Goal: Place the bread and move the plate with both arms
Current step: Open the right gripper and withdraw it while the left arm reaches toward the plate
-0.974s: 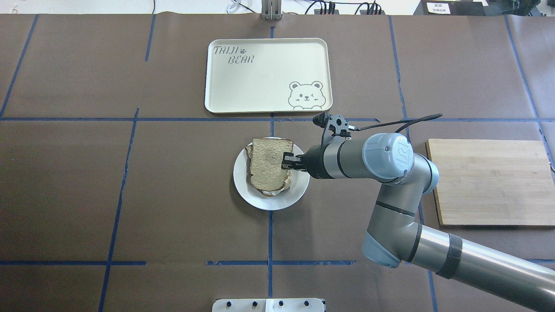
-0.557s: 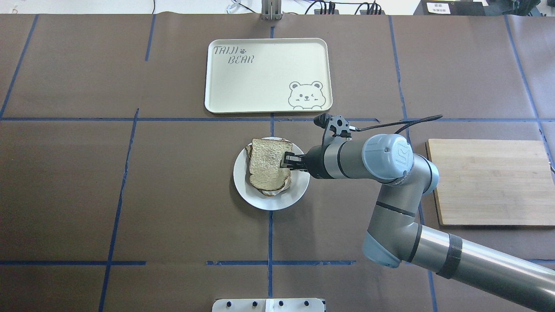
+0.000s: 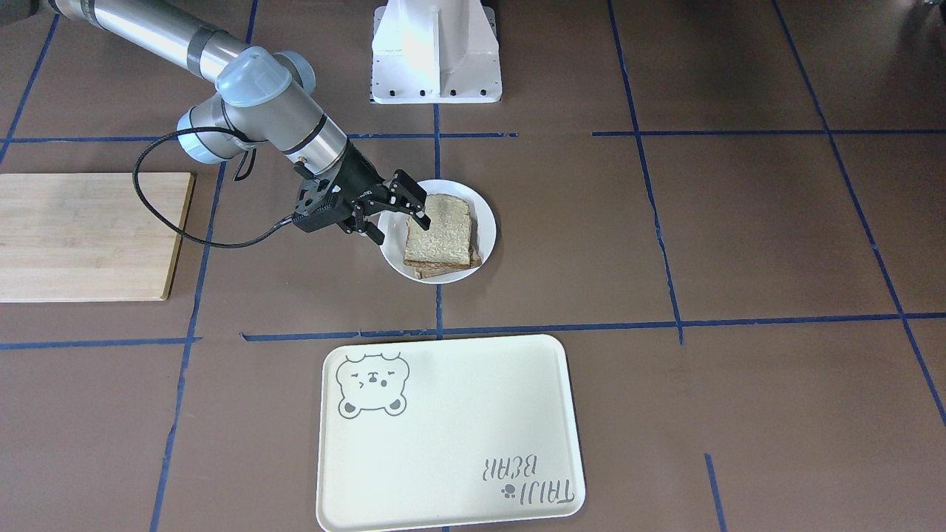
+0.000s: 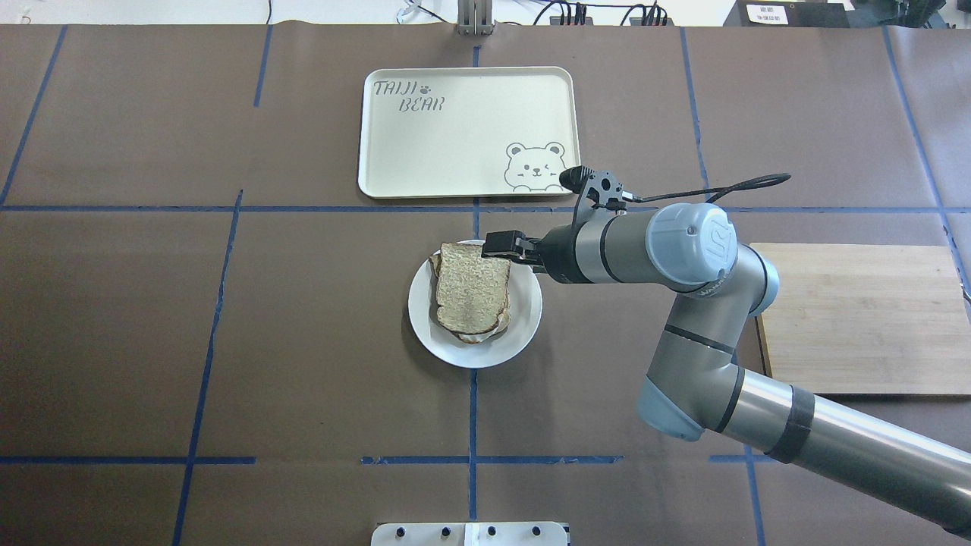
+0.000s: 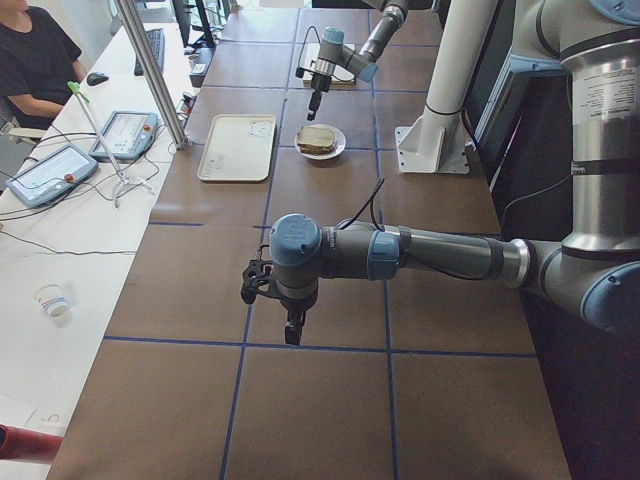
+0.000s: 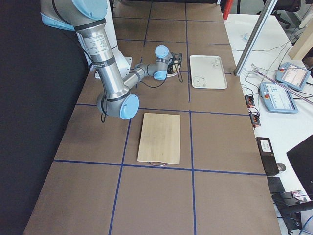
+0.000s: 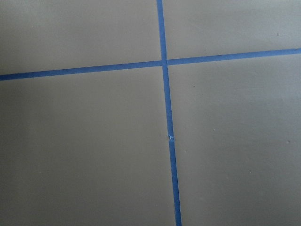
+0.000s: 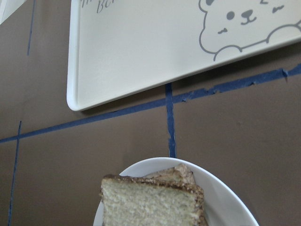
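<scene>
The tan bread (image 4: 470, 288) with its dark crust lies flat on another slice on the small white plate (image 4: 523, 334), at the table's middle. It also shows in the front view (image 3: 438, 230) and the right wrist view (image 8: 150, 202). My right gripper (image 3: 404, 231) is open and empty; it hovers just over the plate's edge nearest the cutting board, and in the overhead view (image 4: 497, 246) at the bread's far right corner. My left gripper (image 5: 290, 320) shows only in the exterior left view, far from the plate, low over bare table; I cannot tell whether it is open.
A cream bear tray (image 4: 469, 133) lies just beyond the plate. A wooden cutting board (image 4: 861, 318) lies on my right side. The robot's white base (image 3: 436, 52) stands at the table's near edge. Blue tape lines cross the brown table.
My right gripper has let go of the bread, opened and moved toward the tray and up. The bread has settled flat on the stack.
</scene>
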You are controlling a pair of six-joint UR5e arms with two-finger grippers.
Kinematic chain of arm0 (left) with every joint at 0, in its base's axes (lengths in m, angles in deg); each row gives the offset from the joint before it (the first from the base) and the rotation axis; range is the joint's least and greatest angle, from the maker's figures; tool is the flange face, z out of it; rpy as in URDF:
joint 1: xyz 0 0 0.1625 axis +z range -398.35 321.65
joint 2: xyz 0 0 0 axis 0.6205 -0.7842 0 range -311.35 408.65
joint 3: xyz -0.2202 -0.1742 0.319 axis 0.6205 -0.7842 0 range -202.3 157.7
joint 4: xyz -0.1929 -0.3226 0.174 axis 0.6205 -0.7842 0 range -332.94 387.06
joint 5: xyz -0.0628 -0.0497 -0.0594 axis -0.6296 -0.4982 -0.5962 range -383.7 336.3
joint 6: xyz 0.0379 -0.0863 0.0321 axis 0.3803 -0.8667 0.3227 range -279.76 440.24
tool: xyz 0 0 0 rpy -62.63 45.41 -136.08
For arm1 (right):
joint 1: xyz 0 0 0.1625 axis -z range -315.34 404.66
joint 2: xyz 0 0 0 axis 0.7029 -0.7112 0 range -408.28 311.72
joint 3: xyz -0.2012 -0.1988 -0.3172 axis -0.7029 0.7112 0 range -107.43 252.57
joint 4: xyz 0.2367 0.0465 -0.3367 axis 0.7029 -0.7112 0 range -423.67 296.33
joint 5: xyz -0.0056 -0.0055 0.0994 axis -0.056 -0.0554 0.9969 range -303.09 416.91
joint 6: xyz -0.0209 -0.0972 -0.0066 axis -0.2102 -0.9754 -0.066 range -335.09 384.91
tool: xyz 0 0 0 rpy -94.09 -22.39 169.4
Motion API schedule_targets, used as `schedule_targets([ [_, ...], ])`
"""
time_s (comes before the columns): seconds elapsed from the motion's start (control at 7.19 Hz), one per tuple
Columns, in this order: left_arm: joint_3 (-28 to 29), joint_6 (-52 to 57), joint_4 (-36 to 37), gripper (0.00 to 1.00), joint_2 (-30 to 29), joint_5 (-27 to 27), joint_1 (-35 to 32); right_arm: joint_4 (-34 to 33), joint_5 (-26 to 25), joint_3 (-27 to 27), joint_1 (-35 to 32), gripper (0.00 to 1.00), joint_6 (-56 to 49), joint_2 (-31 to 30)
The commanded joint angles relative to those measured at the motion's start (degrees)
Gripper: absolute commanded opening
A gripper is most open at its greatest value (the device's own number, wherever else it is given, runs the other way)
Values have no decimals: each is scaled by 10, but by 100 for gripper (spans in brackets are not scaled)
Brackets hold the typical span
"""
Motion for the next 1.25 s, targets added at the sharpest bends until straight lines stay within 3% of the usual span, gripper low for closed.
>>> schedule_targets([
  [0.0,-33,-90,-23,100,-12,-42,5,-49,80,-10,-57,100,-6,-3],
  [0.28,-61,-235,-111,100,-20,-52,62,-179,113,-48,-108,100,-78,-10],
  [0.56,-54,-448,-279,100,-27,-46,140,-418,115,-140,-125,100,-227,-8],
  [0.7,-52,-523,-343,100,-28,-39,175,-499,114,-173,-143,100,-293,-10],
  [1.11,-29,-731,-464,100,-85,76,296,-616,115,-230,-197,100,-462,-58],
])
